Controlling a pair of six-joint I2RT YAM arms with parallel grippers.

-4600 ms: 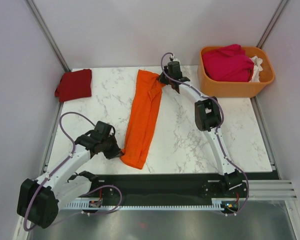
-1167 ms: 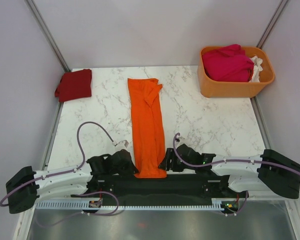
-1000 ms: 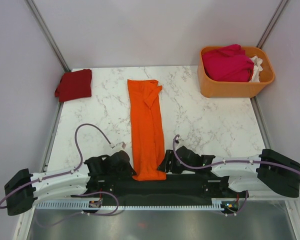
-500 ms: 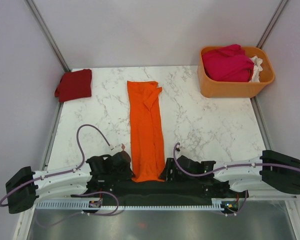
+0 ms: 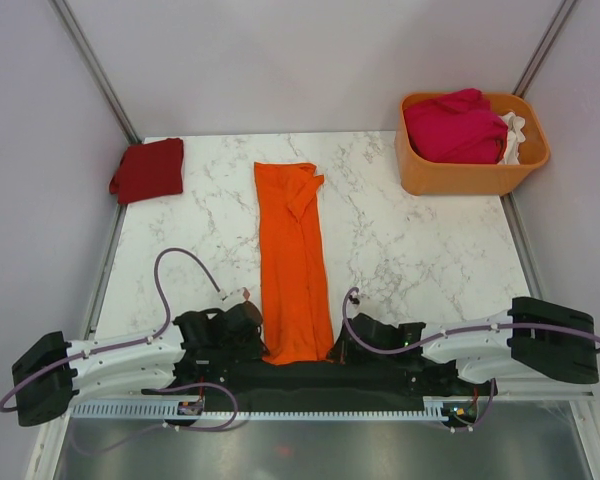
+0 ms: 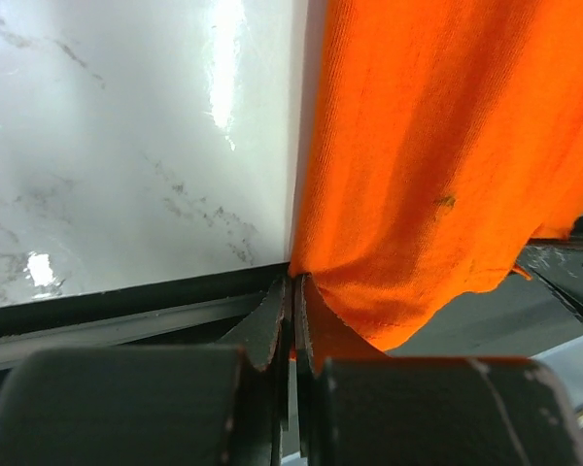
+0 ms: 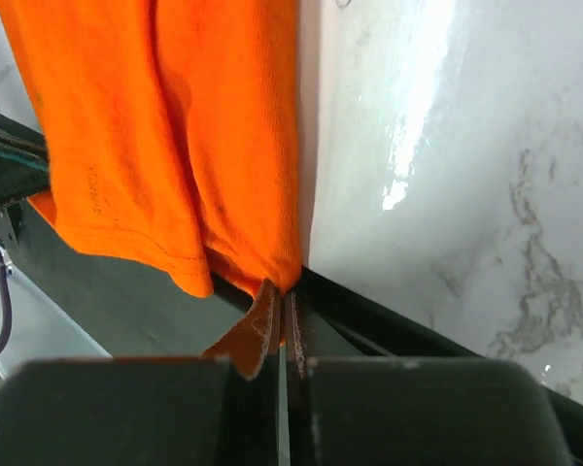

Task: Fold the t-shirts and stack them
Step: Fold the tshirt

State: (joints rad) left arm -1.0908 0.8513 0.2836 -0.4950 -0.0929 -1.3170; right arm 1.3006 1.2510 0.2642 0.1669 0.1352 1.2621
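The bright orange t-shirt [image 5: 293,255] lies as a long narrow strip down the middle of the marble table, its near end hanging over the front edge. My left gripper [image 5: 257,340] is shut on its near left corner [image 6: 369,291]. My right gripper [image 5: 338,345] is shut on its near right corner [image 7: 262,243]. The dark red t-shirt [image 5: 148,168] lies folded at the far left corner. The magenta t-shirt [image 5: 456,127] and the white one [image 5: 513,135] sit in the basket.
The rigid orange plastic basket [image 5: 467,176] stands at the far right corner. A black rail [image 5: 310,378] runs along the table's front edge under both grippers. Grey walls close in the left, right and back.
Both arms swung down from the shirt's ends to the front edge and took its near corners. In the last second the near end has been drawn slightly toward the front edge.
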